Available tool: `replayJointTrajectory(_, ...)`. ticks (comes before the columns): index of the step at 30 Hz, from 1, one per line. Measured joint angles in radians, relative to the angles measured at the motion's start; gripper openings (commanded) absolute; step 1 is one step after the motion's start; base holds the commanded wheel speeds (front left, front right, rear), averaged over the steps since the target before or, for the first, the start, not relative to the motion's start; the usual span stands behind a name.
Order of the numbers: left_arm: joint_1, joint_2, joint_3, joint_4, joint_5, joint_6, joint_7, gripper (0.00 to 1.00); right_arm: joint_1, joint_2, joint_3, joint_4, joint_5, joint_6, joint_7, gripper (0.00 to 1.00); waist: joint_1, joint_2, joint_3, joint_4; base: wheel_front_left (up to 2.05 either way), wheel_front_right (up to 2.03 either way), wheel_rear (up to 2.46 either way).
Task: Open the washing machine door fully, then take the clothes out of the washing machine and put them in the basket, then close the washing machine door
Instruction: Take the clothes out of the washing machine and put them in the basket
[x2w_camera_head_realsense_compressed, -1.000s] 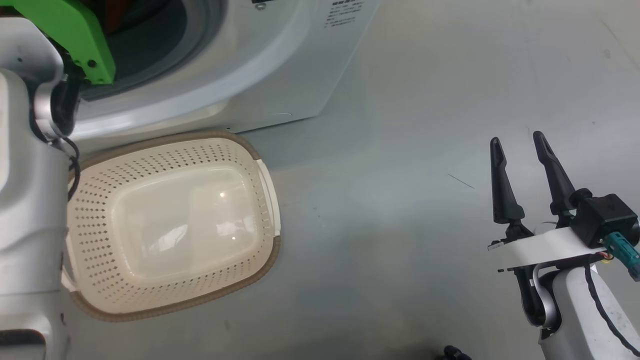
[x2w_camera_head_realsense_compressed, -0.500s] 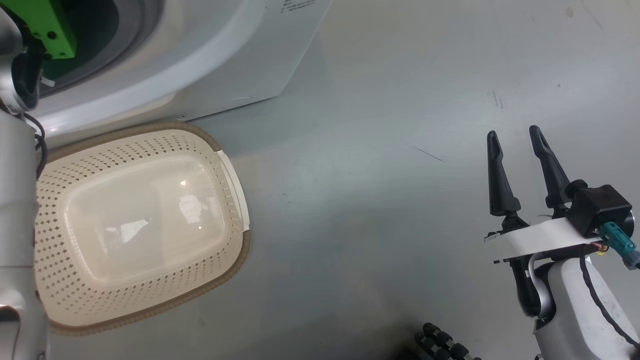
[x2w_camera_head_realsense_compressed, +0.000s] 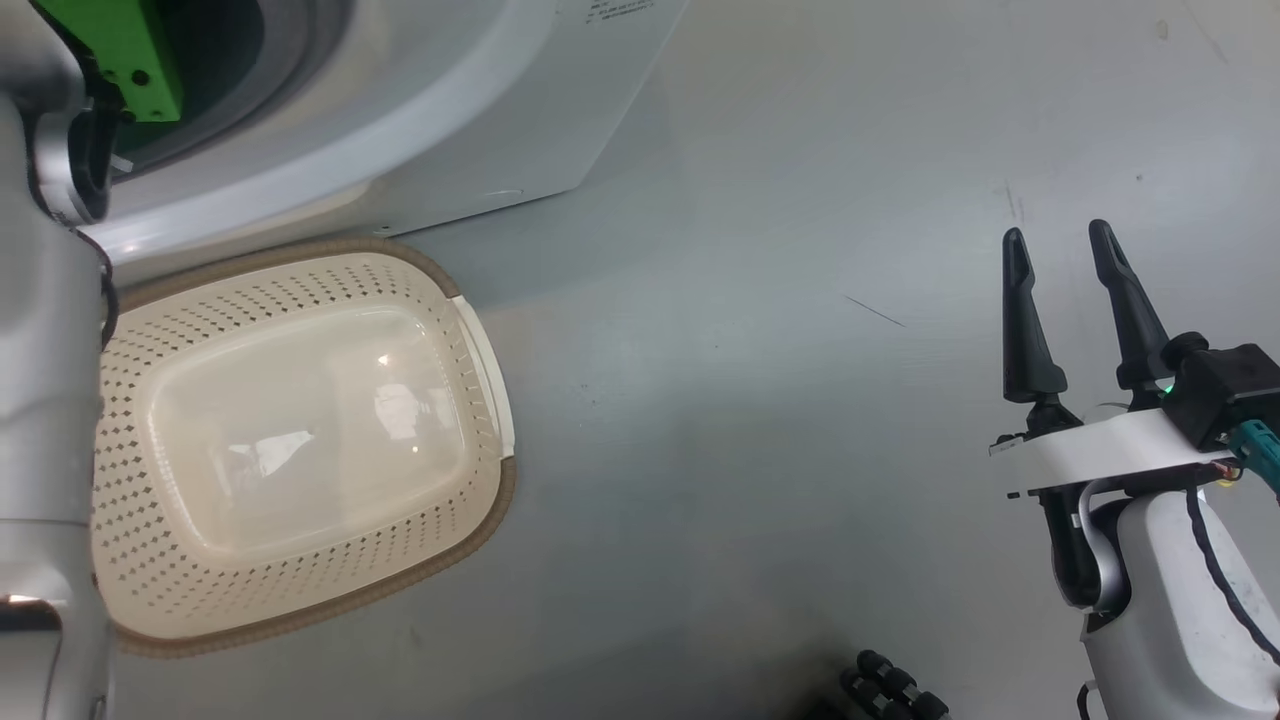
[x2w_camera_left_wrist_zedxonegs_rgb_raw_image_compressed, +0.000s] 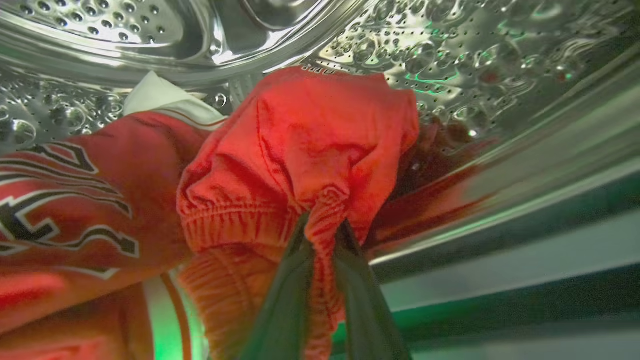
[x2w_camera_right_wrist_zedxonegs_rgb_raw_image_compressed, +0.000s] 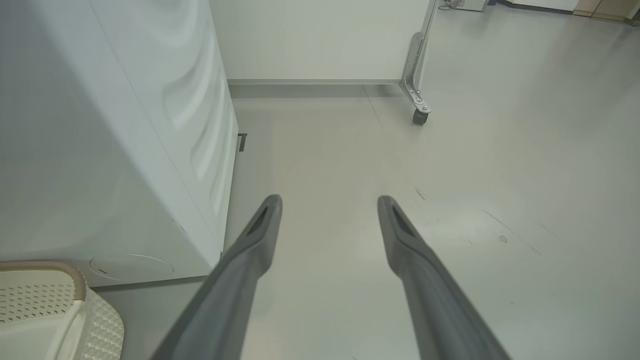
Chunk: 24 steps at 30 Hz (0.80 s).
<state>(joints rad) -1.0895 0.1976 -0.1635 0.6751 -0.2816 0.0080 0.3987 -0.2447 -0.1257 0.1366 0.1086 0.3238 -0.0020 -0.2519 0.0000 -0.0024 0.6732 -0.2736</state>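
Left wrist view, left pincer (x2w_camera_left_wrist_zedxonegs_rgb_raw_image_compressed: 324, 223) clamped on clothes (x2w_camera_left_wrist_zedxonegs_rgb_raw_image_compressed: 310, 130) in drum (x2w_camera_left_wrist_zedxonegs_rgb_raw_image_compressed: 450, 45), right pincer (x2w_camera_head_realsense_compressed: 1057, 233) apart.

I am pinching my left gripper (x2w_camera_left_wrist_zedxonegs_rgb_raw_image_compressed: 322, 223) tight on a fold of the clothes (x2w_camera_left_wrist_zedxonegs_rgb_raw_image_compressed: 300, 140), my left forearm (x2w_camera_head_realsense_compressed: 45, 400) reaching forward. I am holding my right gripper (x2w_camera_head_realsense_compressed: 1057, 235) with fingers spread wide, pointing forward.

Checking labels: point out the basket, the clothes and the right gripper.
basket (x2w_camera_head_realsense_compressed: 300, 285), head view, on its perforated wall.
clothes (x2w_camera_left_wrist_zedxonegs_rgb_raw_image_compressed: 300, 150), left wrist view, on the bunched red fabric.
right gripper (x2w_camera_head_realsense_compressed: 1056, 235), head view, midway between its fingertips.
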Motion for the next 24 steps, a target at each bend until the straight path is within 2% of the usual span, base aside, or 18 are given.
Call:
replayJointTrajectory(13, 0.009, -0.034, 0.007, -0.013, -0.001, -0.006, -0.207, 0.0, -0.001, -0.009, -0.029, -0.002, -0.021, 0.001, 0.0, 1.0, 0.0, 0.0, -0.03, 0.064, 0.0, 0.0, 0.0)
replayJointTrajectory(24, 0.142, -0.086, 0.034, -0.063, -0.02, -0.004, -0.416, 0.0, 0.006, -0.02, -0.05, 0.001, -0.035, 0.001, 0.0, 1.0, 0.0, 0.0, -0.083, 0.116, 0.0, 0.0, 0.0)
